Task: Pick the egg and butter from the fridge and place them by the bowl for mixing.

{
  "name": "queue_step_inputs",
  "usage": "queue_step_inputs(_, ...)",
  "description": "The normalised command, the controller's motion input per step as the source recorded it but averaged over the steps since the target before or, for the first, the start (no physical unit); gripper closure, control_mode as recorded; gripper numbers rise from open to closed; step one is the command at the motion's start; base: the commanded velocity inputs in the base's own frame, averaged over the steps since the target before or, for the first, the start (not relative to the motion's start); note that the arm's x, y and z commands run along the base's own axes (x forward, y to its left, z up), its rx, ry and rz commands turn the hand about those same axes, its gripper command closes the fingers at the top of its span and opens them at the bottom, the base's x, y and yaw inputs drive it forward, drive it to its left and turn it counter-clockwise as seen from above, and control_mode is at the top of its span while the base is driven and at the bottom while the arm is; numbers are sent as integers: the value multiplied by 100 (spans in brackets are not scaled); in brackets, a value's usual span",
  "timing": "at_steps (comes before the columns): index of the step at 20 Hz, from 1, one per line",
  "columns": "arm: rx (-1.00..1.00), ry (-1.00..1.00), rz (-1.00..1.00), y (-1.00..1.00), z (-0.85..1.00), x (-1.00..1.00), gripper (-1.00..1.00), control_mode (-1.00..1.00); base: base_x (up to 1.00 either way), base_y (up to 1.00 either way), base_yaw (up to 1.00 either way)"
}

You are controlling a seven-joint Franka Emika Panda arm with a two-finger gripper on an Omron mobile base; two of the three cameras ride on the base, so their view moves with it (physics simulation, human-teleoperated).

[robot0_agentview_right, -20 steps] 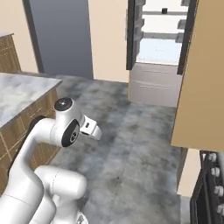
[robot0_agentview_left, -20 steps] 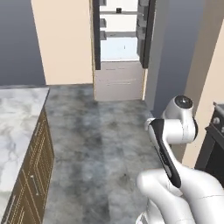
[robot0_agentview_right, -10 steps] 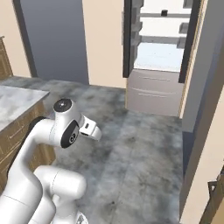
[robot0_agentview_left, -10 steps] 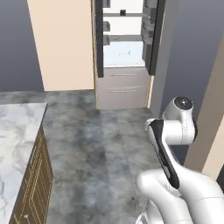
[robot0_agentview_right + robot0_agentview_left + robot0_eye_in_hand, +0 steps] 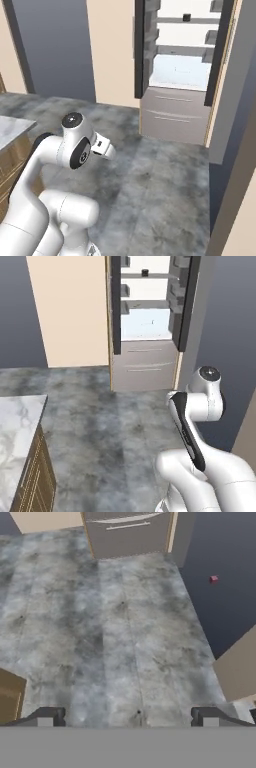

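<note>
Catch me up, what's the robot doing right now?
Nothing is being handled. The arm is tucked up over the base, and its gripper is open and empty, pointing down at the grey floor. Ahead stands the fridge with both doors open, its shelves and lower drawers in view. A small dark item sits on an upper shelf; I can't tell what it is.

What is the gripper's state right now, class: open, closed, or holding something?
Gripper: open, fingers spread wide, holding nothing.
</note>
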Motion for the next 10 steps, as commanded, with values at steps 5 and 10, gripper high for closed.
queue_step_inputs(5,0,0,0,0,0,0,-100,100,72,-32,0)
queue_step_inputs(10,0,0,0,0,0,0,-100,100,64,-38,0)
